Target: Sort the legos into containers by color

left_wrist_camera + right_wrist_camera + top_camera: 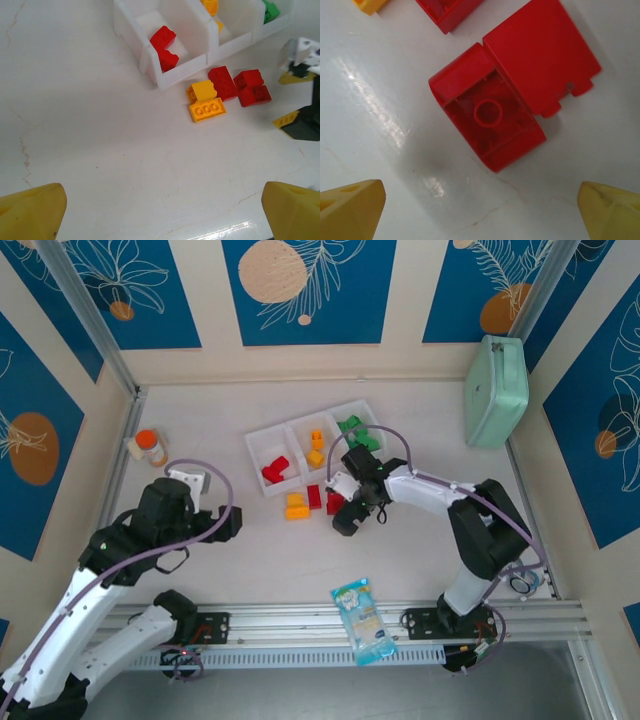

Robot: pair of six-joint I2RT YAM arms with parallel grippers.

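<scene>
Nearest me, my left pincer (pixel 162 215) hangs over bare counter (pixel 90 150), its yellow tips wide apart and holding nothing. My right pincer (pixel 480 210) is a little further out, tips also spread and empty. It is poised right above a red brick (pixel 487 120) that lies hollow side up on the counter. A second red (pixel 540 55) touches it along one long side. A third red (pixel 314 496) and some orange bricks (pixel 297 506) lie just beside them to the left. Beyond the pile sits the tray (pixel 268 448), with reds (pixel 277 470) in the left bin, orange (pixel 316 448) in the middle and greens (pixel 355 430) in the right.

The step, as I judge it, is picking up the upturned red. It sits skewed to my closing line, so I should turn the wrist square and come straight down. I should close on the two ends clear of its neighbour, or I may drag both. After that I would lift above the tray wall before crossing to the left bin. The left pincer is best held back, out of that path.
</scene>
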